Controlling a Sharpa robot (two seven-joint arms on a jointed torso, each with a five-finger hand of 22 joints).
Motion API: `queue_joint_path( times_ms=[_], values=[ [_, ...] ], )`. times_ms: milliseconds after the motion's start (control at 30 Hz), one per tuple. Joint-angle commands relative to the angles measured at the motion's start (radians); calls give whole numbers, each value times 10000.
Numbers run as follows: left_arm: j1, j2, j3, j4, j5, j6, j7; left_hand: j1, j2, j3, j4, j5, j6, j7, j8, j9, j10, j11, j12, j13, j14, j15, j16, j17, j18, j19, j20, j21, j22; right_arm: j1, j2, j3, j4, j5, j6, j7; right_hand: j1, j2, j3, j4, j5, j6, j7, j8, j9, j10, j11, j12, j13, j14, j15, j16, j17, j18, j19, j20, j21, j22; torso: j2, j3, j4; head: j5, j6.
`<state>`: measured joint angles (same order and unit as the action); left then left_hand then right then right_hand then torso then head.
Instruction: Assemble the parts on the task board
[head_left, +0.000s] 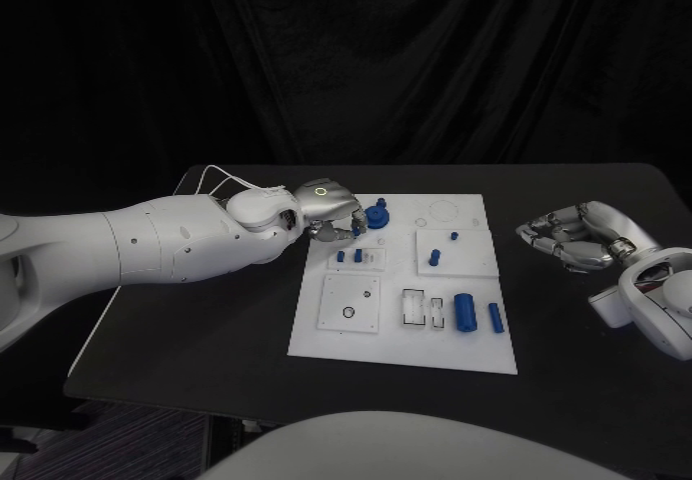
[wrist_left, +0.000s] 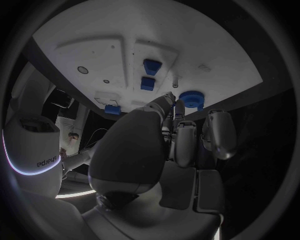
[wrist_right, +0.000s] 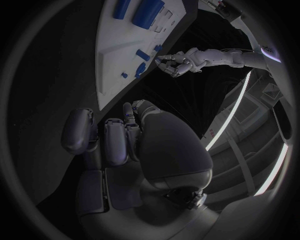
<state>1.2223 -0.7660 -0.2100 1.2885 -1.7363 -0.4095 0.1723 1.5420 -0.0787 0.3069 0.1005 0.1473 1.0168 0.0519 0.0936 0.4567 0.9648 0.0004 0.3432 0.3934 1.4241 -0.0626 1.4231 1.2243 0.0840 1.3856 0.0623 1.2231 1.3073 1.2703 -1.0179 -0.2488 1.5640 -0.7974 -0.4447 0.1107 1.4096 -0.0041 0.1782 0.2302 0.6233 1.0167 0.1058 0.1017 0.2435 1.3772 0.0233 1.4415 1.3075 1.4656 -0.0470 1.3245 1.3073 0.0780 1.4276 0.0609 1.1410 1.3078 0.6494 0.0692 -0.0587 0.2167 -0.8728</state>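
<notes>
The white task board (head_left: 329, 330) lies in the middle of the black table. My left hand (head_left: 329, 212) hovers at the board's far left corner with its fingers curled together. In the left wrist view its fingertips (wrist_left: 177, 111) sit just short of a round blue knob (wrist_left: 192, 98), and I see a small blue piece between them. That knob (head_left: 378, 216) stands upright on the board. Two small blue pegs (head_left: 351, 256) stand in a block just nearer me. My right hand (head_left: 577, 237) rests off the board's right side, fingers curled in on nothing.
Two more blue pegs (head_left: 434, 257) stand on a raised square toward the board's far right. A thick blue cylinder (head_left: 464, 311) and a thinner one (head_left: 495, 318) lie near the right front, beside open slots (head_left: 415, 307). A raised plate with a ring hole (head_left: 349, 313) sits at front left.
</notes>
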Motion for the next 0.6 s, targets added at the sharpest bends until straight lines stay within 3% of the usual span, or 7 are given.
queue_joint_path(
  times_ms=[33, 167, 433, 600],
  values=[
    [-8, 12, -3, -39, -24, 148, -129, -60, -3, 50, 12, -35, -1, -33, -49, -9, 66, 23, -40, -17, -27, -1, -35, -10, -75, 72, -10, 10, 1627, -33, -24, 6, 34, -45, 25, -49, 14, -27, 40, -8, 37, 54, -28, -5, 16, -66, -20, -35, -14, 274, -4, -44, 185, 142, -34, -15, -59, 1155, 8, -11, -8, 3, 2],
    [-19, 41, -10, -91, -24, 177, -155, -74, -16, 51, 18, -55, -12, -28, -66, -19, 72, 33, -78, -43, -38, 5, -52, -40, -72, 64, -10, -5, 1624, -38, -59, 6, 51, -48, 0, -44, 22, -26, 47, -15, 40, 54, -29, -5, 17, -71, -21, -39, -20, 273, -4, -46, 183, 144, -38, -15, -73, 1152, 17, 2, -61, 60, 2],
    [-36, 134, -13, -212, -24, 275, -194, -93, -30, 66, 26, -81, -67, -31, -122, -51, 101, 44, -162, -102, -125, 23, -150, -222, -37, -32, -3, -181, 1574, -40, -66, 7, 64, -51, -25, -30, 22, -26, 47, -15, 40, 54, -29, -5, 17, -71, -21, -39, -20, 273, -4, -46, 183, 144, -38, -15, -73, 1152, 17, 28, -71, 56, 2],
    [-51, 196, -14, -275, -24, 341, -201, -95, -33, 72, 25, -94, -85, -35, -140, -62, 116, 43, -187, -119, -155, 28, -184, -282, -30, -55, 0, -221, 1563, -41, -60, 7, 52, -51, -17, -37, 22, -26, 47, -15, 40, 54, -29, -5, 17, -71, -21, -39, -20, 273, -4, -46, 183, 144, -38, -15, -73, 1152, 7, 20, -59, 31, 2]
  ],
)
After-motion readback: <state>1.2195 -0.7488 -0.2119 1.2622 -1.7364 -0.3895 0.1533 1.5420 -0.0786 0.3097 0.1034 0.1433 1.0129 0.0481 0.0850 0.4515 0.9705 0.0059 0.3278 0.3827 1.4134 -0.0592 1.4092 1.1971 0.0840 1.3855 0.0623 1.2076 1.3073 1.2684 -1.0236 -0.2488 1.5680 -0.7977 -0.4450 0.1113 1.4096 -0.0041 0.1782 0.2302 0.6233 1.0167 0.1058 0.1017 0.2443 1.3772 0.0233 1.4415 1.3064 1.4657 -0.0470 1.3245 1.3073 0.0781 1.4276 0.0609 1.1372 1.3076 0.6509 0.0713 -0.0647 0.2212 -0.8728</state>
